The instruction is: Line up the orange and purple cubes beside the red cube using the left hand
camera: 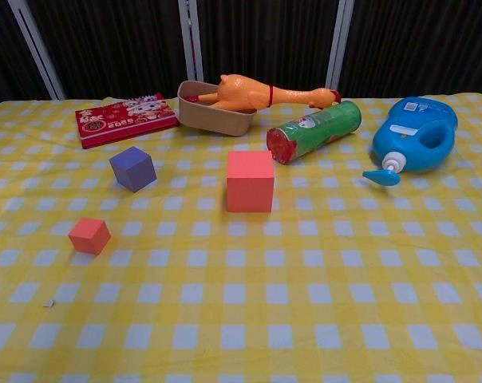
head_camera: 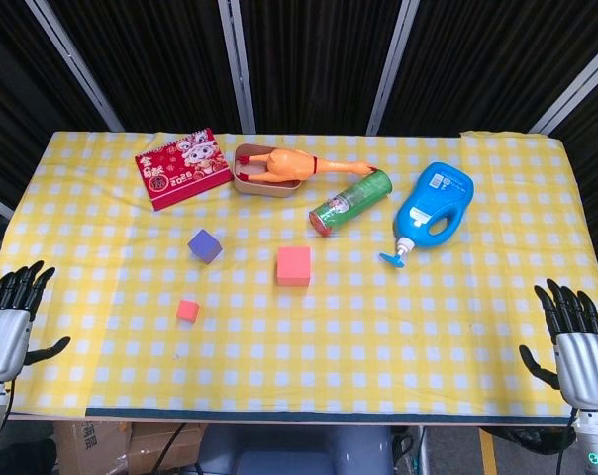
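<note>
Yellow-and-white checked cloth (head_camera: 378, 327) covers the table, with dark slatted panels behind its far edge. Red cube (head_camera: 293, 265) sits mid-table, purple cube (head_camera: 205, 245) to its left and orange cube (head_camera: 187, 310) nearer the front-left corner. Left hand (head_camera: 10, 322) and right hand (head_camera: 576, 341) hang spread and empty off the side edges.
</note>
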Motion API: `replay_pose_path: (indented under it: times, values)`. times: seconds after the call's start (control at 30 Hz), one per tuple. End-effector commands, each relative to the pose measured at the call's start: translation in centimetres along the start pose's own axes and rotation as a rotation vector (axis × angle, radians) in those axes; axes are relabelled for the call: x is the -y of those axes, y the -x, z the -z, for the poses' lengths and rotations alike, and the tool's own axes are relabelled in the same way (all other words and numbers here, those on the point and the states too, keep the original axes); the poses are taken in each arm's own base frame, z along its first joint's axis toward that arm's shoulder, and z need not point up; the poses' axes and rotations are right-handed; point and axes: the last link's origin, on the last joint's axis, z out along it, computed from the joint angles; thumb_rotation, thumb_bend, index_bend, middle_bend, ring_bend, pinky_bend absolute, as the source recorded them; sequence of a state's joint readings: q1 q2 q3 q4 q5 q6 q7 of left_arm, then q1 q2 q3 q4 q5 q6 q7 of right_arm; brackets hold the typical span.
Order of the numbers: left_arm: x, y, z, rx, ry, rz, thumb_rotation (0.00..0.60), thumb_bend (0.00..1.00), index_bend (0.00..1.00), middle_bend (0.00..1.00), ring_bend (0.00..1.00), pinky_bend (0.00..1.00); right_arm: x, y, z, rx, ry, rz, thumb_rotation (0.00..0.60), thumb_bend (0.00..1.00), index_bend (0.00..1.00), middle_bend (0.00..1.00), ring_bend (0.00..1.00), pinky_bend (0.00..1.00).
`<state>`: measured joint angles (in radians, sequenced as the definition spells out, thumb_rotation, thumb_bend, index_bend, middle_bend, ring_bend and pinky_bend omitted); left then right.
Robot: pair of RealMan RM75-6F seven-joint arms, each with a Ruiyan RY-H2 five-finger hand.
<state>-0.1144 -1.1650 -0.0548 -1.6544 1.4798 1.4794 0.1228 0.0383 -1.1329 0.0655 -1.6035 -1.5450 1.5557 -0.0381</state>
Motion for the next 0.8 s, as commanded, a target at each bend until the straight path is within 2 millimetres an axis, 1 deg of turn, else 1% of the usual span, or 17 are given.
replay_pose_path:
  times: [0.03, 0.33, 0.47, 0.5, 0.53, 0.57, 0.63, 0.7, 0.73, 0.8]
  values:
    - [0.0, 0.0, 0.0, 0.001, 0.0, 0.0, 0.6, 0.16, 0.0, 0.0, 0.0, 0.0, 0.0, 0.0, 0.0, -0.001, 0.0, 0.001, 0.6, 0.37, 0.0, 0.0, 0.0, 0.04]
    - [-0.1, 0.1, -0.1, 0.011, 0.005, -0.007, 0.6, 0.16, 0.0, 0.0, 0.0, 0.0, 0.0, 0.0, 0.1, -0.004, 0.001, -0.002, 0.6, 0.37, 0.0, 0.0, 0.0, 0.04]
    - [-0.5, 0.0, -1.4, 0.029, 0.03, -0.03, 0.6, 0.16, 0.0, 0.0, 0.0, 0.0, 0.0, 0.0, 0.2, -0.002, 0.004, -0.005, 0.6, 0.37, 0.0, 0.0, 0.0, 0.04]
    - [-0.8, -0.2, -2.3, 0.036, 0.041, -0.038, 0.6, 0.16, 0.0, 0.0, 0.0, 0.0, 0.0, 0.0, 0.2, 0.0, 0.005, -0.008, 0.6, 0.37, 0.0, 0.0, 0.0, 0.04]
    - [-1.2, -0.5, -3.6, 0.036, 0.07, -0.056, 0.6, 0.16, 0.0, 0.0, 0.0, 0.0, 0.0, -0.1, 0.1, -0.001, 0.005, -0.013, 0.6, 0.37, 0.0, 0.0, 0.0, 0.04]
    - [-2.0, -1.0, -6.3, 0.047, 0.12, -0.106, 0.6, 0.16, 0.0, 0.0, 0.0, 0.0, 0.0, 0.0, 0.1, 0.006, 0.007, -0.018, 0.6, 0.37, 0.0, 0.0, 0.0, 0.04]
    - [-3.1, -1.2, -9.4, 0.09, 0.155, -0.143, 0.6, 0.16, 0.0, 0.0, 0.0, 0.01, 0.0, 0.0, 0.0, 0.009, 0.007, -0.023, 0.6, 0.37, 0.0, 0.0, 0.0, 0.04]
    - [-4.1, -1.2, -11.4, 0.117, 0.179, -0.166, 0.6, 0.17, 0.0, 0.0, 0.0, 0.01, 0.0, 0.1, 0.0, 0.013, 0.009, -0.025, 0.6, 0.37, 0.0, 0.0, 0.0, 0.04]
    - [-4.5, -1.2, -12.0, 0.124, 0.188, -0.177, 0.6, 0.18, 0.0, 0.0, 0.0, 0.02, 0.0, 0.1, 0.0, 0.015, 0.01, -0.029, 0.6, 0.37, 0.0, 0.0, 0.0, 0.04]
    - [-6.0, -0.9, -14.4, 0.148, 0.224, -0.222, 0.6, 0.19, 0.0, 0.0, 0.0, 0.02, -0.1, 0.0, 0.0, 0.018, 0.015, -0.045, 0.6, 0.37, 0.0, 0.0, 0.0, 0.04]
